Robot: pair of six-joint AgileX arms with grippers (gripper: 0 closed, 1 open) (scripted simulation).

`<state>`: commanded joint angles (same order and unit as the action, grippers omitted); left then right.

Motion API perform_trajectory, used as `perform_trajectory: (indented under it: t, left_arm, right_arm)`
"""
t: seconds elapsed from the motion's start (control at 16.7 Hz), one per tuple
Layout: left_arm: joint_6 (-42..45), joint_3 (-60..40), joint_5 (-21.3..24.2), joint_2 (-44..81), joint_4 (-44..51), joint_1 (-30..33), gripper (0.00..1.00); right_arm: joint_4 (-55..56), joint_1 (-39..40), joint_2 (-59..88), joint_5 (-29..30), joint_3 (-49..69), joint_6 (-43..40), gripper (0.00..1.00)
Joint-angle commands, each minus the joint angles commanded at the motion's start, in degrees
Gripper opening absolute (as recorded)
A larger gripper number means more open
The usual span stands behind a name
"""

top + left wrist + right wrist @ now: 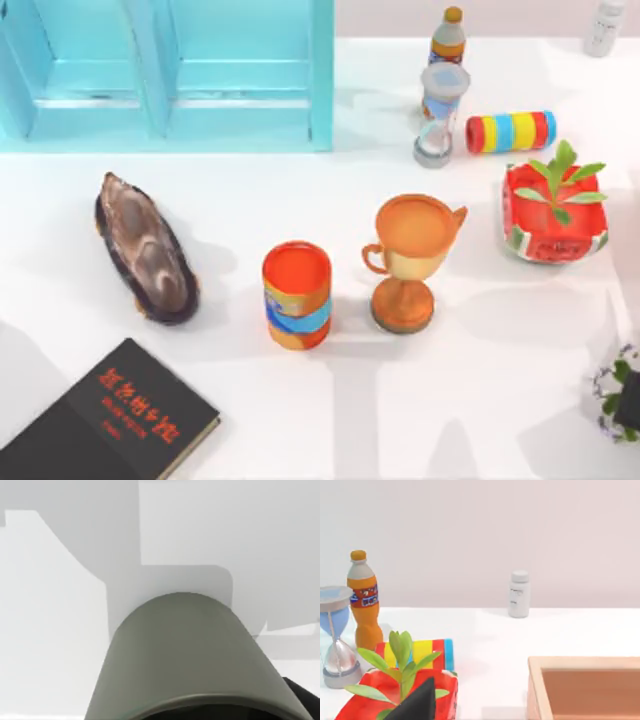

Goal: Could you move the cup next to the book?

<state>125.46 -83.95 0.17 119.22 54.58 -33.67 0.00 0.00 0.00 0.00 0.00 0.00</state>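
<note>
One olive-grey cup (192, 655), close before the left wrist over the white surface (45, 630), hand state indeterminable; carry step judged, next: set beside book (105, 420).

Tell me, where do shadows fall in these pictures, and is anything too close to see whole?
Top view: soft grey shadows lie on the white table beside the goblet and the striped cup. Left wrist view: the olive-grey cup looms close, cut off at the edge, over angular grey shadows. Right wrist view: evenly lit, shadows faint.
</note>
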Motion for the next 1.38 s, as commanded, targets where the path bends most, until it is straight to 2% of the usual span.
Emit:
perform_trajectory:
  t: [0.48, 0.9, 1.14, 1.38]
  left_arm:
    - [-0.1, -6.8, 0.0, -3.0, 9.9, 0.1, 0.0]
    - [-1.5, -6.8, 0.0, -3.1, 10.2, 0.7, 0.0]
    - [-11.4, -5.7, -0.1, -4.8, 10.7, 5.1, 0.0]
    - [-29.5, -3.2, -0.3, -8.1, 11.5, 12.9, 0.0]
  right_arm:
    - [0.0, 0.0, 0.0, 0.0, 0.0, 0.0, 1.0]
    - [0.0, 0.0, 0.0, 0.0, 0.0, 0.0, 1.0]
    - [0.0, 0.0, 0.0, 0.0, 0.0, 0.0, 1.0]
    - [0.0, 0.0, 0.0, 0.0, 0.0, 0.0, 1.0]
